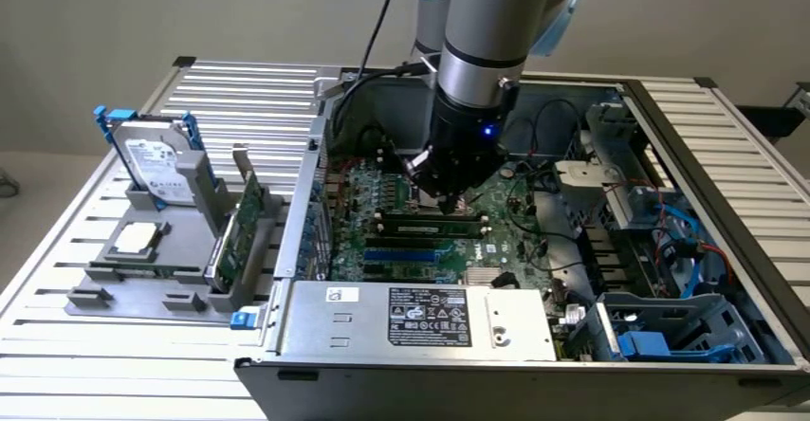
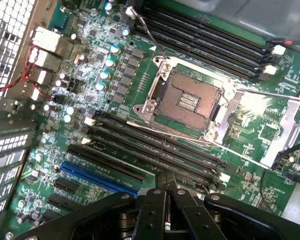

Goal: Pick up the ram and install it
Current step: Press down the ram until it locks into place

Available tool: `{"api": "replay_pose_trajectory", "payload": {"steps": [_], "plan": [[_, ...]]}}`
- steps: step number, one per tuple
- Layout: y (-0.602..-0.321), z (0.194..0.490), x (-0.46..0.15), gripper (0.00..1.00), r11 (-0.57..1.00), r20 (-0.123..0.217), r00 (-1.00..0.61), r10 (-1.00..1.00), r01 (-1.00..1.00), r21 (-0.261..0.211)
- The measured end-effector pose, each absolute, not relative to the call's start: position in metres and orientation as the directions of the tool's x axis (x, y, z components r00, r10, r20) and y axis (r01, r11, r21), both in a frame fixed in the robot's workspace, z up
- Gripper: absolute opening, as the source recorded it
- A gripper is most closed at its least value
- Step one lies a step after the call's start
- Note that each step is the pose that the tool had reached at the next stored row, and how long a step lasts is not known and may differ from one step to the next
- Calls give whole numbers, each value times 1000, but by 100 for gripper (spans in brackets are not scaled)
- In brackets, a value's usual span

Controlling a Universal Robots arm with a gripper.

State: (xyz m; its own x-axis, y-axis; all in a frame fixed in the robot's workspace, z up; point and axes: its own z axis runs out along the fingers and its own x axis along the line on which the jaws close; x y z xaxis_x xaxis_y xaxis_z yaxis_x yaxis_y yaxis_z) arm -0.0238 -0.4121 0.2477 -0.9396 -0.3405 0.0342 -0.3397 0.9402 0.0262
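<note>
**Green stick in the slot, claw shut above it**

Green and narrow, with dark chips along its face, the ram (image 1: 456, 224) appears from the exterior view to stand in one of the long black memory slots (image 2: 155, 150) of the green motherboard (image 2: 95, 65), directly under my claw (image 1: 446, 198). The claw's fingers are pressed together with nothing between them. I cannot tell whether the tips touch the stick's top edge or whether it is fully seated.

My worries:
- Pressing off-centre could seat one end while the other rides up, leaving a latch unclosed.
- If the notch is misaligned, more force would bend the board or damage the slot.
- A slip sideways could send the tips toward the uncovered silver-framed processor socket (image 2: 187, 100) nearby, whose contacts would not tolerate a knock.
</note>
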Motion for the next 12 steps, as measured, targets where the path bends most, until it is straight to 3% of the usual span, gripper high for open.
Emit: {"api": "replay_pose_trajectory", "payload": {"steps": [12], "plan": [[-412,248,-24,11,985,34,-985,-170,-170,26]]}}
